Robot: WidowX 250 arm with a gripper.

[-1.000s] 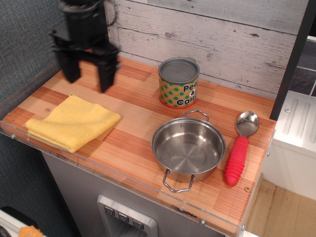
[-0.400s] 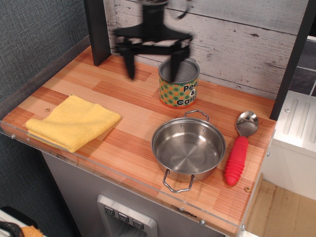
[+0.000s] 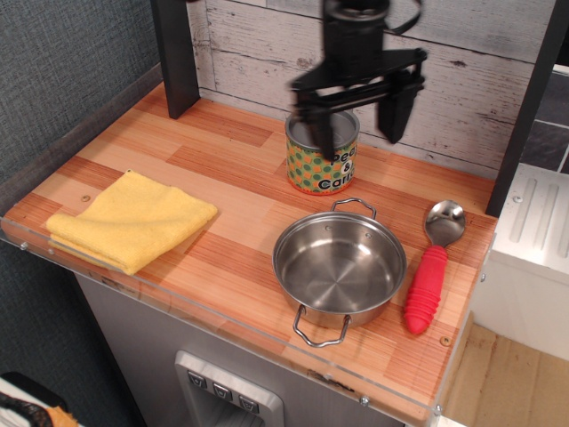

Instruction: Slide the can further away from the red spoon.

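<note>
- The tool (image 3: 357, 129) has travelled from the left end of the counter (image 3: 222, 231), where it hung above the yellow cloth (image 3: 129, 220) a second ago, across to the right; a moment ago it was just left of the can (image 3: 322, 153), and now it hangs above and slightly right of the can's top.
- Nothing on the counter has shifted between those moments: cloth, steel pot (image 3: 339, 264), red spoon (image 3: 431, 265) and can all lie where they lay before.
- Nearest the front edge, the steel pot sits with one handle toward the front and the other toward the can; its bowl is empty.
- Just right of the pot, the red spoon lies with its ribbed red handle toward the front and its silver bowl toward the back, apart from the pot.
- At the left, the folded yellow cloth lies flat, well apart from the rest.
- Behind the pot, the can stands upright near the plank wall (image 3: 462, 71), its grey top showing.
- The arm comes down from the top edge, roughly vertical, with the tool's two dark fingers (image 3: 321, 132) pointing down and spread wide, holding nothing.
- One finger overlaps the can's top in this view; the other hangs to the can's right, on the spoon's side; whether either touches the can cannot be told.
</note>
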